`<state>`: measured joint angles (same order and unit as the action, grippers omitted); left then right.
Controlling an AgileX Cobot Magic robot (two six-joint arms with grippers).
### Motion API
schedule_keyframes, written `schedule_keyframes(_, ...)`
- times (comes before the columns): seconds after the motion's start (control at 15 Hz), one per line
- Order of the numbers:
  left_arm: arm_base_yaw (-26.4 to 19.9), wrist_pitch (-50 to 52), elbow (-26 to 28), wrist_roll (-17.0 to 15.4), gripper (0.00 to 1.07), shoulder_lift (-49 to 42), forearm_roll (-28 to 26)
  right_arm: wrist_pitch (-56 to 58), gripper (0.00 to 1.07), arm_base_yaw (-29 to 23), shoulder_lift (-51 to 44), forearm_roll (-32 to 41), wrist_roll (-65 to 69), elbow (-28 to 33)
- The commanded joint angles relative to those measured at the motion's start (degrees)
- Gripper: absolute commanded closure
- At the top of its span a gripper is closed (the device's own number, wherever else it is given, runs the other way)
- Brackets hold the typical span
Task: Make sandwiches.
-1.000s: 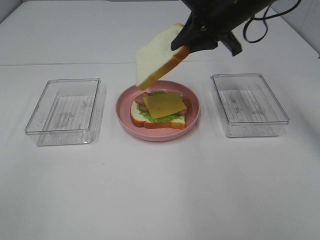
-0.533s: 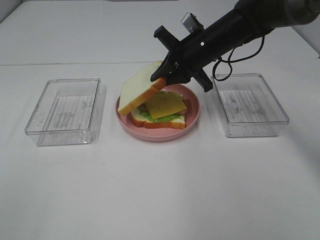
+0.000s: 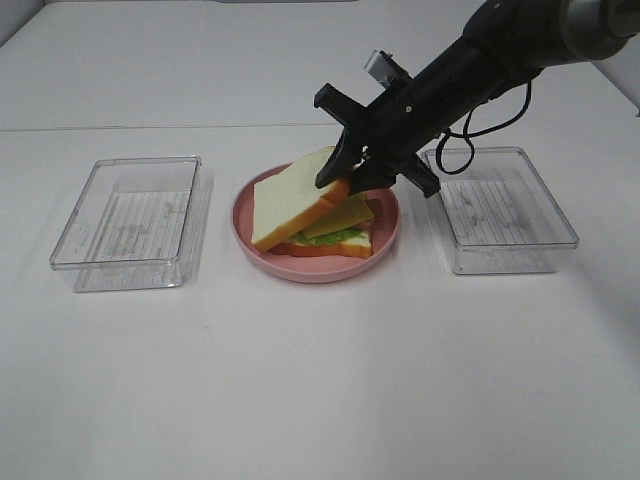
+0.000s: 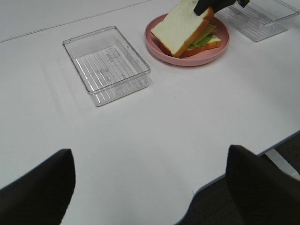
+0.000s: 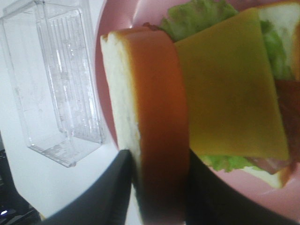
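Observation:
On the pink plate (image 3: 388,238) lies a bottom bread slice (image 3: 330,247) with green lettuce (image 3: 335,236), reddish bacon (image 5: 288,108) and a yellow cheese square (image 3: 347,213) on it. A second bread slice (image 3: 295,195) leans tilted over this stack, its low edge down at the plate's left side. My right gripper (image 3: 352,172) is shut on the slice's raised crust edge; in the right wrist view its fingers (image 5: 117,192) flank the crust (image 5: 157,117). My left gripper (image 4: 150,187) is open over bare table, far from the plate (image 4: 187,60).
A clear plastic tray (image 3: 125,262) stands left of the plate and another (image 3: 515,245) right of it, just beside my right arm. Both look empty. The table's front edge shows in the left wrist view.
My right gripper has come down and leftward with the bread slice, from high above the plate to leaning it on the stack.

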<state>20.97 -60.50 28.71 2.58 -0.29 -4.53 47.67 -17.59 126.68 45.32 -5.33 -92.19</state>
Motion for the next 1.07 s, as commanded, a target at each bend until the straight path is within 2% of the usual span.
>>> schedule_keyframes(0.07, 0.2, 0.5, -0.1, 0.2, 0.24, -1.3, -0.3, -0.1, 0.48, 0.1, -0.2, -4.9, 0.9, 0.0)
schedule_keyframes(0.13, 0.2, 0.5, -0.1, 0.2, 0.24, -1.3, -0.3, -0.2, 0.36, 0.1, -0.5, -7.5, 1.0, 0.0)
schedule_keyframes(0.2, 0.2, 0.5, -0.1, 0.2, 0.24, -1.3, -0.3, -0.1, 0.3, 0.1, -1.3, -10.6, 1.0, 0.0)
schedule_keyframes(0.6, 0.2, 0.5, -0.1, 0.2, 0.24, -1.3, -0.3, 3.8, 0.3, 0.1, -11.1, -22.8, 1.0, 0.0)
schedule_keyframes(1.07, 0.2, 0.5, -0.1, 0.2, 0.24, -1.3, -0.3, 20.3, 0.3, 0.1, -24.5, -38.2, 6.6, 0.9)
